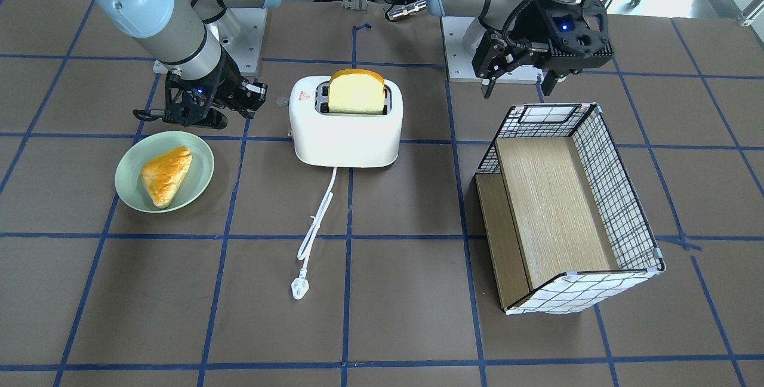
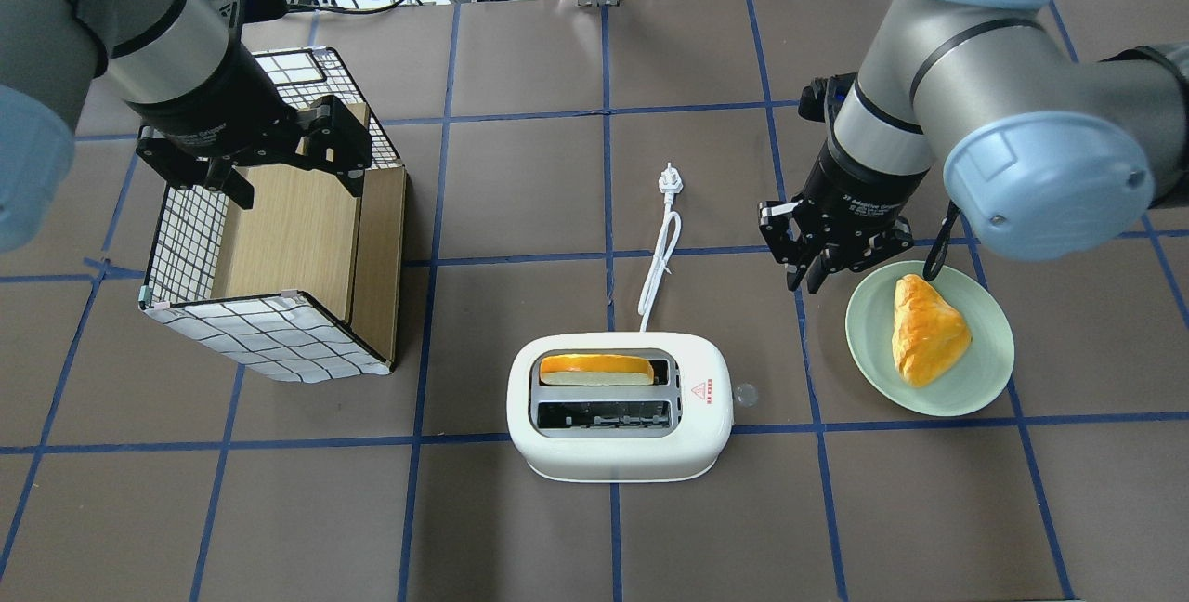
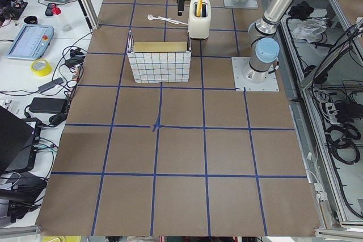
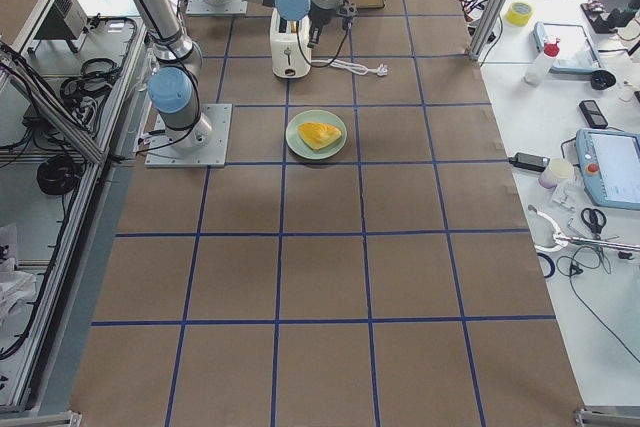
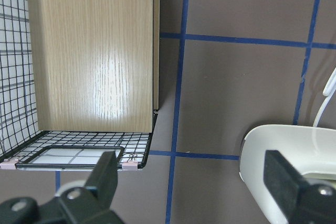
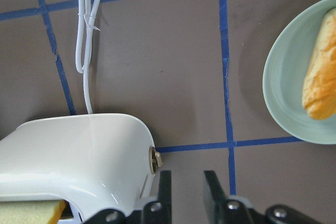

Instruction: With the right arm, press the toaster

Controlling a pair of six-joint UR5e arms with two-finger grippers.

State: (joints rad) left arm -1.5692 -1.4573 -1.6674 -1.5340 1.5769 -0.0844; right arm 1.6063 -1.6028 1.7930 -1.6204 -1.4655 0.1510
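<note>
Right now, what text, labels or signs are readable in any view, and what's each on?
"Adaptive Gripper": white print on the black collar above the right gripper, overhead view; the characters before it and the line beneath are too blurred to read.
Similar white print above the left gripper: too blurred to read.
Red warning triangle, a sign rather than words, on top of the glossy white two-slot toaster; the red print under it is too small to read.
</note>
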